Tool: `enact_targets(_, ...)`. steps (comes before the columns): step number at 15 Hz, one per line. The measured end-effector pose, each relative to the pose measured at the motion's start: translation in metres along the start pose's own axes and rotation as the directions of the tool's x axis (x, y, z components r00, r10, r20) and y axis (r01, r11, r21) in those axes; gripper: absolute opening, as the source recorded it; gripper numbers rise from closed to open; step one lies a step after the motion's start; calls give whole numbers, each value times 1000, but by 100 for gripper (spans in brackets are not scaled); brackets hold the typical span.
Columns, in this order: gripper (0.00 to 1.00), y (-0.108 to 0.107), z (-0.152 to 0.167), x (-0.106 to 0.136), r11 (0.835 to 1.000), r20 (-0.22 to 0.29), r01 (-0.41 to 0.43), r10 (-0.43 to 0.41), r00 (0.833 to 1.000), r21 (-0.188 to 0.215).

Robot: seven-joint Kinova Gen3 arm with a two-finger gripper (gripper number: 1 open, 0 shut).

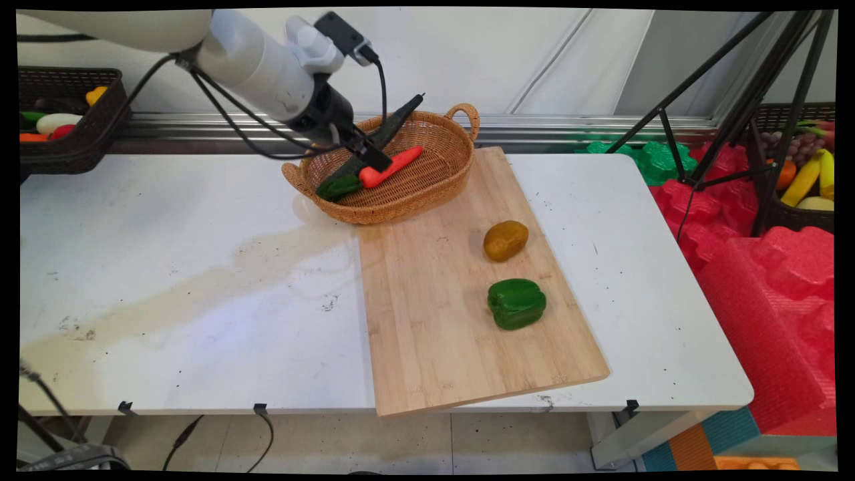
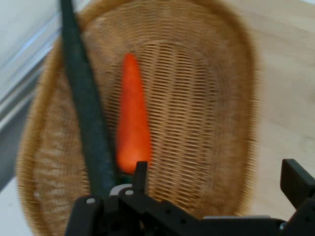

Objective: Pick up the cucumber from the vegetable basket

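My gripper point(image 1: 371, 157) hangs open just over the left part of a wicker basket point(image 1: 401, 207) at the table's back. An orange carrot point(image 1: 394, 166) lies in the basket, its green top point(image 1: 337, 187) at the left rim. A long dark green vegetable point(image 1: 399, 115) leans diagonally across the basket, its tip over the back rim. In the hand view the carrot point(image 2: 132, 123) and the dark vegetable point(image 2: 86, 108) lie side by side on the basket's weave point(image 2: 206, 98). My gripper point(image 2: 218, 175) holds nothing, and its left finger is just off the carrot's thick end.
A wooden cutting board point(image 1: 434, 334) runs from the basket to the table's front edge, with a brown potato point(image 1: 505, 240) and a green bell pepper point(image 1: 516, 303) on it. Black crates of produce stand far left point(image 1: 73, 143) and far right point(image 1: 795, 214). A tripod point(image 1: 735, 113) and red foam point(image 1: 768, 287) lie right of the table.
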Motion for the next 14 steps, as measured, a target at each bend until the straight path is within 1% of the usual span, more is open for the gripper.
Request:
enact_targets(2, 100, -18, 11, 6, 999, 4, 18, -18, 1000, 31)
enact_targets(4, 100, -30, 23, 11, 998, 11, 29, -29, 1000, 51)
enact_targets(9, 100, -57, 58, 20, 995, 37, 45, -49, 998, 89)
enact_targets(12, 100, -74, 88, 25, 992, 63, 59, -66, 996, 112)
enact_targets(14, 100, -80, 103, 27, 990, 75, 66, -76, 994, 121)
